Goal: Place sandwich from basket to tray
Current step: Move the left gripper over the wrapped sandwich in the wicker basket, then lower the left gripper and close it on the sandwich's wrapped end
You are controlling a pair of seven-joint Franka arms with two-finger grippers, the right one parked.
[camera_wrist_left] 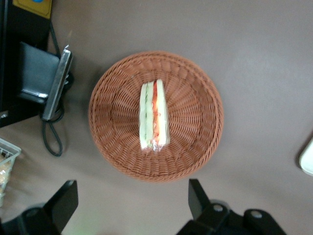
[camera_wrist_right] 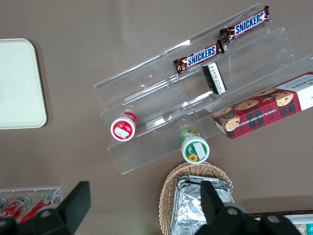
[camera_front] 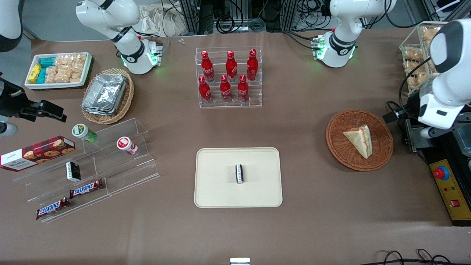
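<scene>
The table (camera_front: 312, 228) is covered in brown cloth. On it, near the middle, the cream tray (camera_front: 220, 191) lies flat, with 1 small black-and-white packet (camera_front: 239, 173) standing on it. Farther from the front camera than the tray, a clear rack (camera_front: 257, 101) holds 6 red bottles (camera_front: 231, 66) in 2 rows of 3. Toward the working arm's end, level with the tray's farther edge, sits the round reddish basket (camera_front: 340, 147), well apart from the tray. The sandwich (camera_front: 360, 140) lies in the basket near its centre; the left wrist view shows it on edge with its red and green filling strips facing up (camera_wrist_left: 155, 115). The left arm (camera_front: 447, 77) hangs over the table edge just beside the basket. Its gripper (camera_wrist_left: 132, 203) hovers above the basket, not touching the sandwich, with the 2 fingers (camera_wrist_left: 197, 196) spread wide and nothing between them
</scene>
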